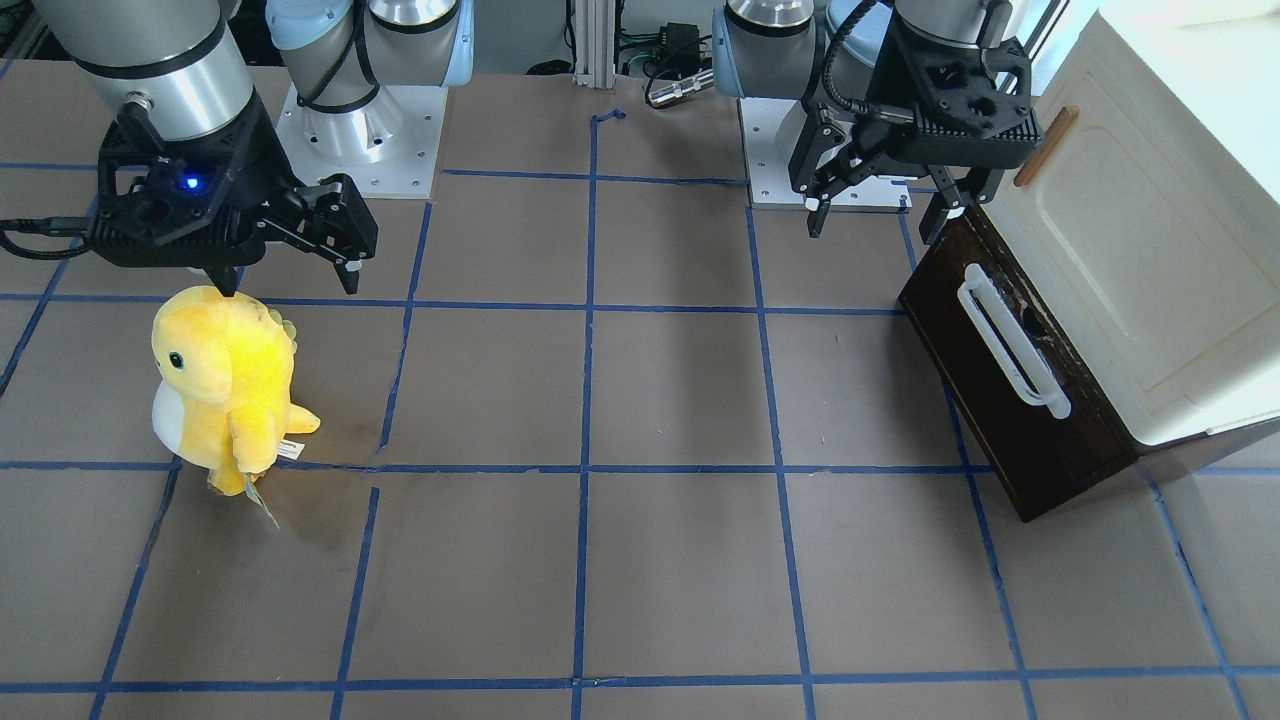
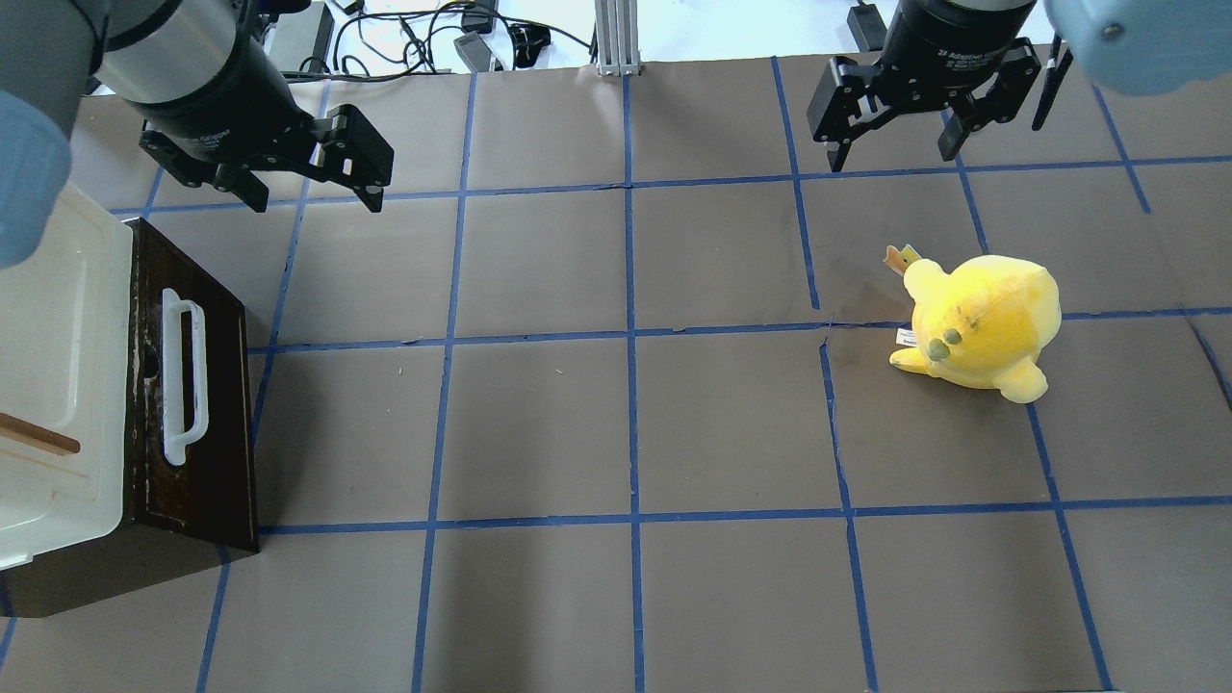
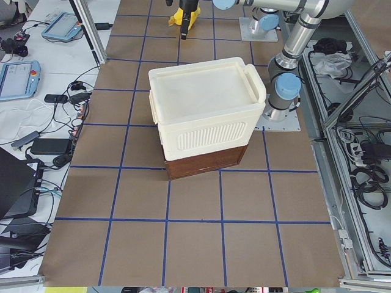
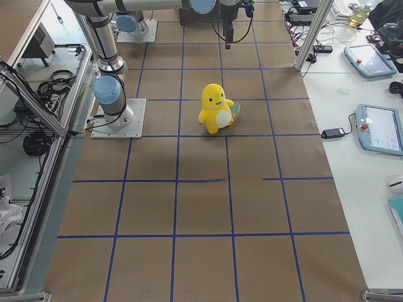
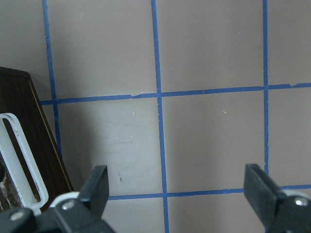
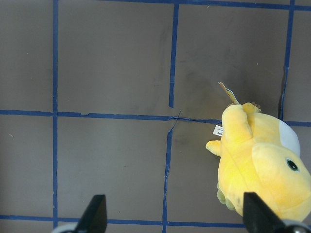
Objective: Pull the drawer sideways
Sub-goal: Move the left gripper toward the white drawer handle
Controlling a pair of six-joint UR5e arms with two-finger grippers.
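Note:
The drawer (image 2: 217, 414) shows a dark brown front with a long white bar handle (image 2: 183, 377) under the cream cabinet (image 2: 48, 318). It also shows in the front-facing view (image 1: 985, 400) and at the left edge of the left wrist view (image 5: 26, 111). No pale drawer sides show. My left gripper (image 2: 316, 197) is open and empty, raised above the table by the drawer's robot-side end, apart from the handle. It shows in the front-facing view (image 1: 875, 225) too. My right gripper (image 2: 890, 159) is open and empty, far across the table.
A yellow plush toy (image 2: 982, 322) stands on the robot's right side, just in front of the right gripper (image 1: 288, 285). The cream cabinet door has a small wooden handle (image 1: 1045, 147). The brown table (image 2: 626, 433) carries a blue tape grid.

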